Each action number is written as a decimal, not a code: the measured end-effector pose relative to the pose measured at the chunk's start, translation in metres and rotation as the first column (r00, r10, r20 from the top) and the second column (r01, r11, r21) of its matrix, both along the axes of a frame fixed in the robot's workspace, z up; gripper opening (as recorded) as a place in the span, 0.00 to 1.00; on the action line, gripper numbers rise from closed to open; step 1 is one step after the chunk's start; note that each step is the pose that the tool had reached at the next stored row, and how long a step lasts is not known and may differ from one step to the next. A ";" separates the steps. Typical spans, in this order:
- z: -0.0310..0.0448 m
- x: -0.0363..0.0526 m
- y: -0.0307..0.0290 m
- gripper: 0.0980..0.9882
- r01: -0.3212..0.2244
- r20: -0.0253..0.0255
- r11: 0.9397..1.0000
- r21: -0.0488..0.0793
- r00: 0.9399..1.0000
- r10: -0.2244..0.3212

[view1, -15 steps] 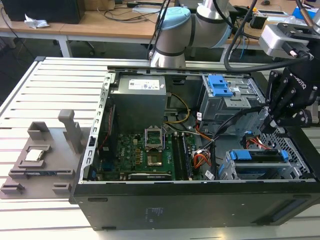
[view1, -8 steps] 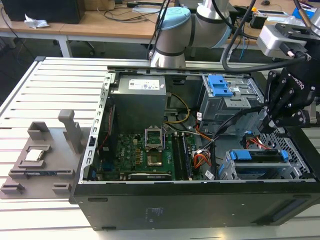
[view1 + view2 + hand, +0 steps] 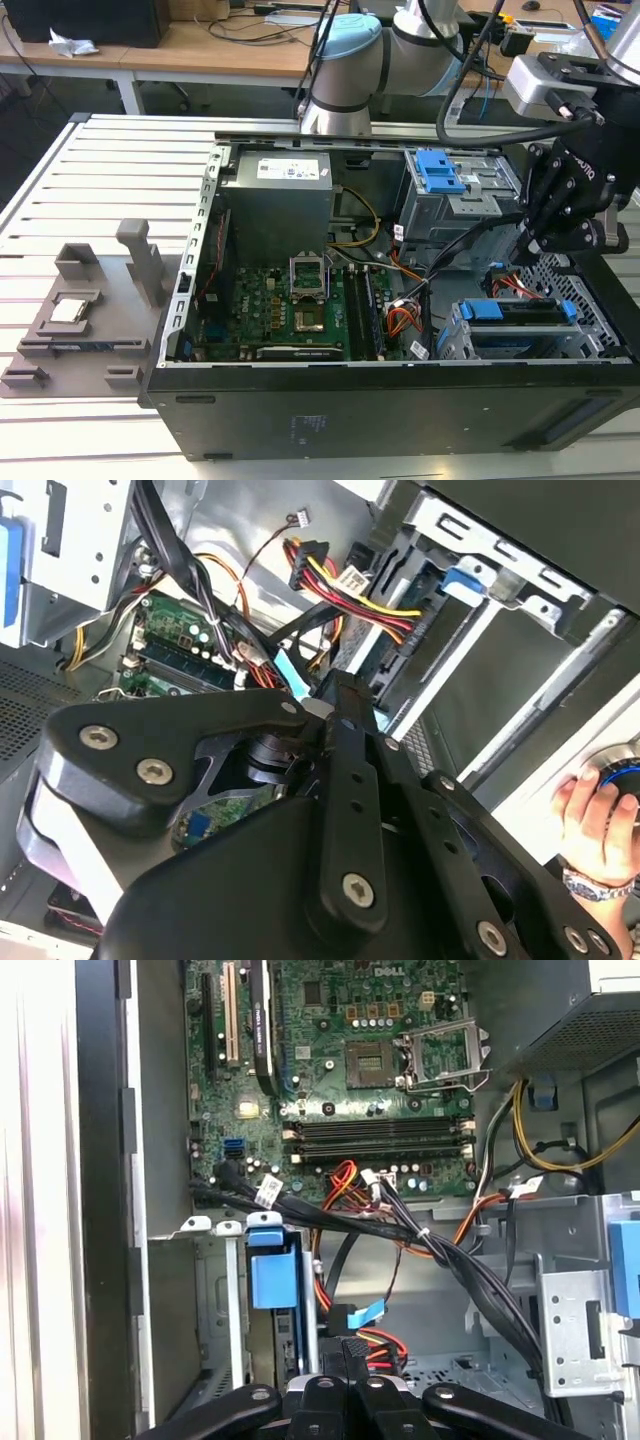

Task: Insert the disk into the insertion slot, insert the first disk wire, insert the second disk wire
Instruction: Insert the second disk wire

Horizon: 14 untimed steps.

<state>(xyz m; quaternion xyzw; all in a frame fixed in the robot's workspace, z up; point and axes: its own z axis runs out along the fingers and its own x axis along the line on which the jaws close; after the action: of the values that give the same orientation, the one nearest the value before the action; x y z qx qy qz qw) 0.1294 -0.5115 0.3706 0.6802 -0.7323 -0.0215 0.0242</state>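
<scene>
open tower case. the disk (image 3: 525,312), blue carrier round it, lies seated in the insertion slot (image 3: 592,300), lower right of the exterior view. gripper (image 3: 352,1352) at bottom centre of the first wrist view, jaws drawn together, seemingly pinched on the sata wire (image 3: 360,1312) just behind its light-blue plug. step in hand looks like the first wire. to do it well: hold the plug square to the disk's rear port, push straight, and steer clear of the black cable bundle (image 3: 420,1235) crossing mid-frame. a person's hand (image 3: 590,815) rests at the case edge, lower right of the second wrist view.
</scene>
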 end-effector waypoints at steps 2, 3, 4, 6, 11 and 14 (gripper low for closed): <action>-0.0007 -0.0026 0.0032 0.01 0.000 0.000 1.000 -0.001 1.000 0.000; -0.0012 -0.0057 0.0055 0.01 0.000 0.000 1.000 -0.003 1.000 0.000; -0.0019 -0.0119 0.0079 0.01 -0.001 0.001 1.000 -0.012 1.000 0.001; -0.0022 -0.0168 0.0100 0.01 -0.001 0.002 1.000 -0.027 1.000 0.001; -0.0034 -0.0193 0.0151 0.01 -0.052 0.003 0.997 -0.055 0.999 0.052; -0.0034 -0.0193 0.0156 0.01 -0.085 0.002 0.995 -0.060 0.996 0.086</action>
<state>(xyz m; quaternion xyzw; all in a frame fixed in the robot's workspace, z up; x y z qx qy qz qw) 0.1101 -0.4959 0.3672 0.7100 -0.7029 0.0031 0.0438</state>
